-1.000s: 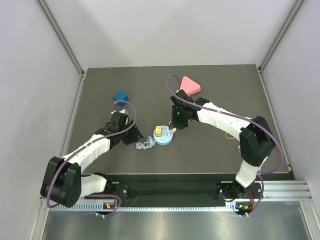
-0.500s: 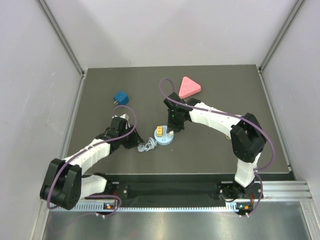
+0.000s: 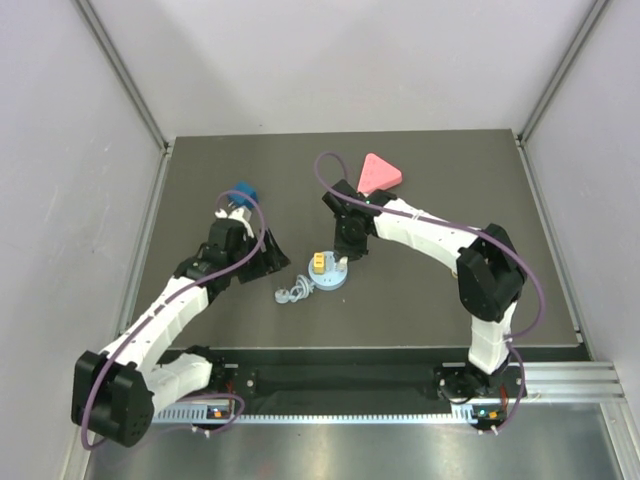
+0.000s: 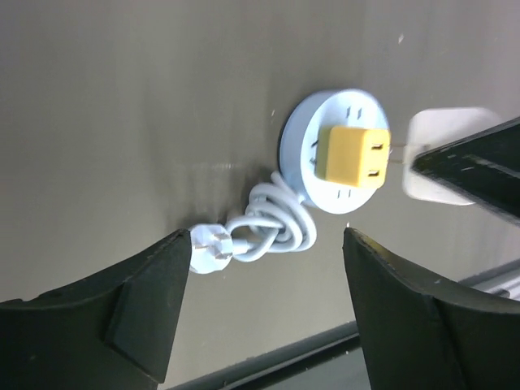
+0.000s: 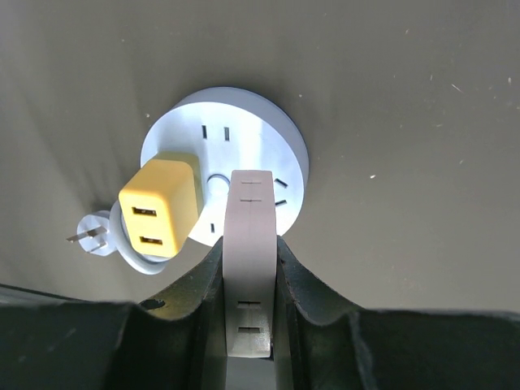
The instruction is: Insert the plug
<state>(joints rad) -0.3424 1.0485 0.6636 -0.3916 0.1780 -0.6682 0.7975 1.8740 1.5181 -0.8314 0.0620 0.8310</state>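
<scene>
1. Nearest the arms' bases, just near-left of the round socket hub (image 4: 325, 114), the coiled white cord (image 4: 272, 223) lies loose. Its pronged end points away from the hub, and it has not shifted over the last second.
2. The hub itself holds its spot. The yellow adapter (image 5: 158, 215) is seated in one side of its face, and we see free slots on the other side.
3. Left of the hub, the left gripper (image 4: 266, 244) has lifted and drawn back from over the cord. Its fingers are spread wide and carry nothing.
4. The right gripper (image 5: 250, 252) has barely moved. Its fingers are pressed on the white plug (image 5: 250, 219), which now hangs over the hub's right side, across from the yellow adapter.
5. We can see the plug's prongs pointing toward the hub, but we cannot tell whether they face the free slots. As we judge it, the carry is nearly done, while lining up and pressing down are still ahead.
6. Far-left of the hub, the blue cube (image 3: 243, 190) now sits partly behind the left arm. Beyond the hub, the pink triangle (image 3: 380, 172) is unmoved.
</scene>
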